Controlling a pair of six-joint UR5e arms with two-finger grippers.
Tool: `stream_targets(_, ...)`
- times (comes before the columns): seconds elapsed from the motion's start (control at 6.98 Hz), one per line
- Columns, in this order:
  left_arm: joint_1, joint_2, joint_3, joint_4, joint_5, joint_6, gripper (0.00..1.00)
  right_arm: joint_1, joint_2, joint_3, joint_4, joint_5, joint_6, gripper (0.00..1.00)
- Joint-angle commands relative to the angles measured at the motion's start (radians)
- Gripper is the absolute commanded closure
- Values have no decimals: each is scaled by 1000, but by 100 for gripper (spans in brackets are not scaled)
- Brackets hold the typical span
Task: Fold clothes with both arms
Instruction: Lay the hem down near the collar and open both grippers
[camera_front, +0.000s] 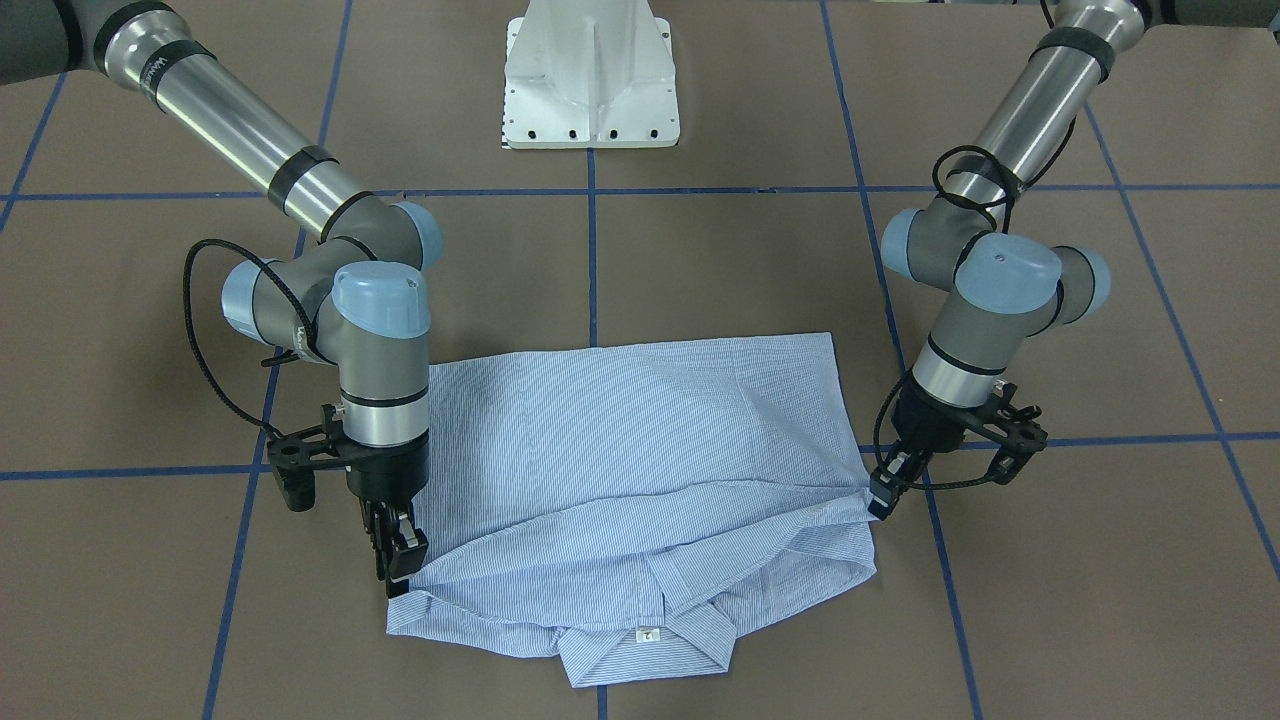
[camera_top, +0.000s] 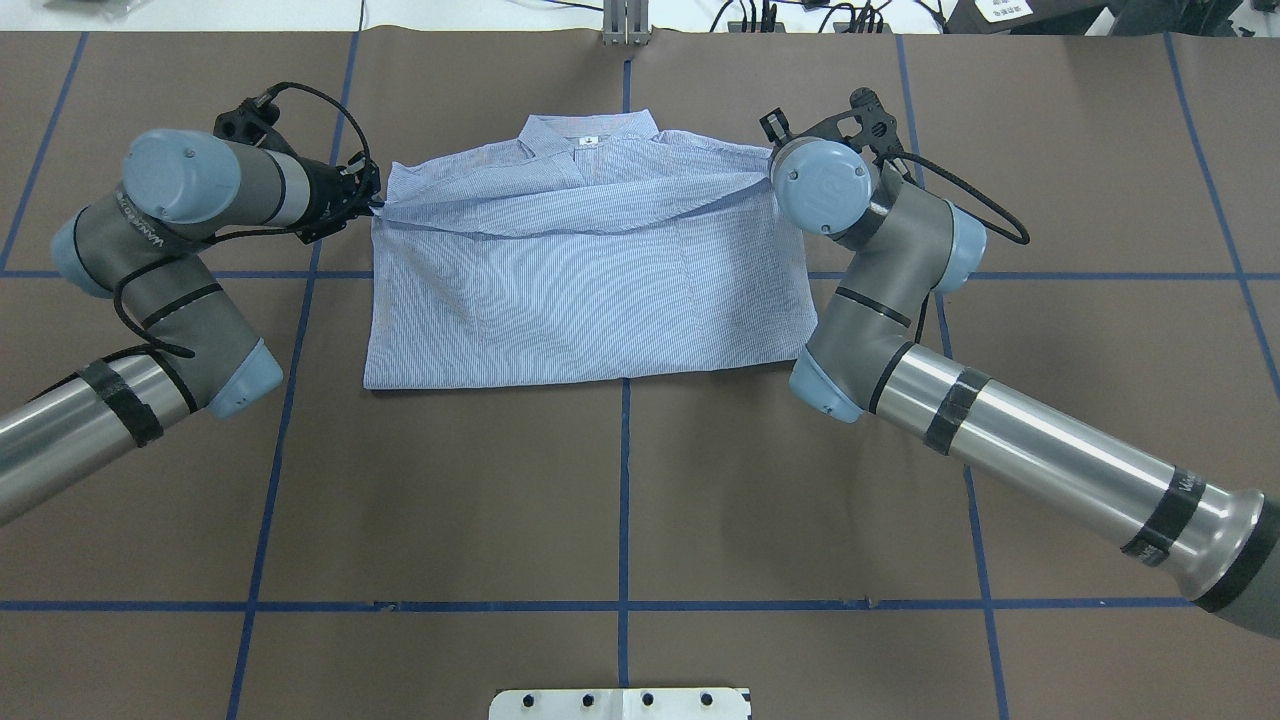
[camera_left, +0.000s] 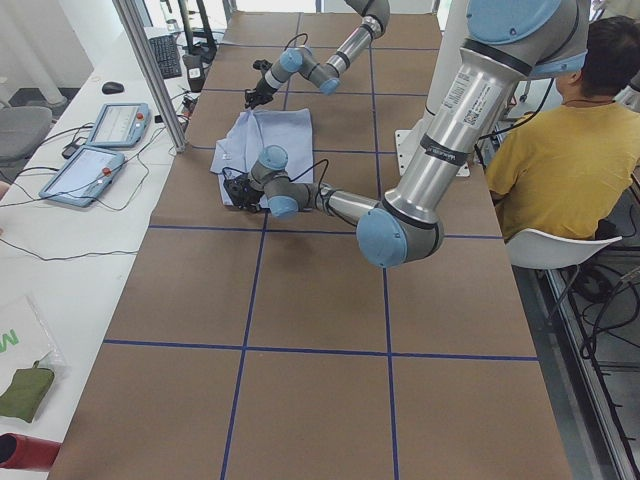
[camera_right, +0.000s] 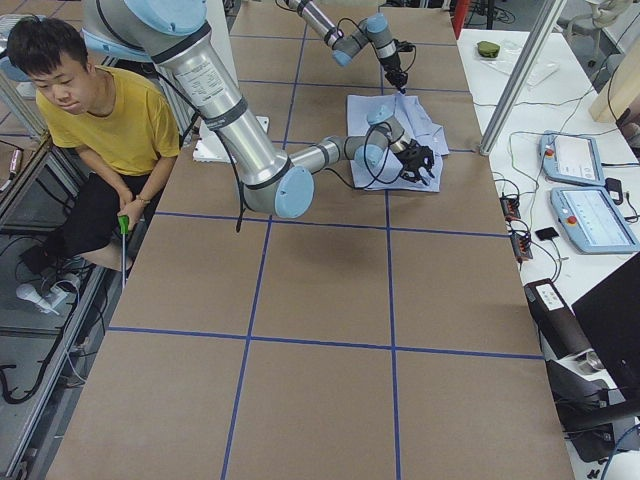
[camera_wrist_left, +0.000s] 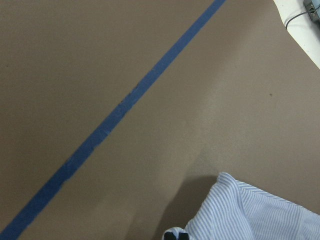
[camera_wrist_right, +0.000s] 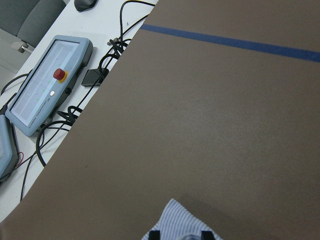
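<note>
Beneath both tools, the left tool (camera_wrist_left: 176, 235) and the right tool (camera_wrist_right: 181, 236), spreads a brown tabletop (camera_top: 450, 480) gridded with blue tape lines (camera_top: 624, 500). Just beyond the right tool, past the tabletop's edge, a white bench (camera_wrist_right: 102, 25) carries a teach pendant (camera_wrist_right: 47, 82), black cables (camera_wrist_right: 117, 47) and a mouse (camera_wrist_right: 86, 4); a grey chair (camera_wrist_right: 30, 17) stands behind it. Well behind the tools a person (camera_right: 110, 130) in yellow sits.

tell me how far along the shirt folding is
Done: no sleeves stick out; the shirt lies as a rectangle. In hand: left hand pinches one of the top layer's corners near the collar. Left: lay it flat, release.
</note>
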Motion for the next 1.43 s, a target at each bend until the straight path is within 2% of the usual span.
stream_targets(0.0,-2,-13,6,-4,1,6,47,22,17,2,0,24,3,18)
stream_targets(0.14,-25,-16,6,-4,-1,20,48,60,15,25,3,90,3,18)
stream_targets(0.29,-53,-23,1,-4,-8,61,48,68,0,55,24,116,6,18)
stream_targets(0.43,-58,-24,-5,-5,-8,63,48,67,-56,147,53,119,9,18)
stream_targets(0.57,-70,-22,-15,-5,-10,63,48,35,-148,263,57,170,9,18)
stream_targets(0.72,-71,-14,-26,-9,-10,63,48,-9,-216,371,46,175,15,17)
stream_targets(0.86,-70,-8,-28,-9,-10,65,48,-71,-315,454,49,169,20,17)
stream_targets(1.0,-70,-7,-32,-10,-10,63,48,-92,-366,518,48,172,20,17)
stream_targets(1.29,-70,-5,-43,-10,-8,65,48,-143,-437,550,51,169,21,17)
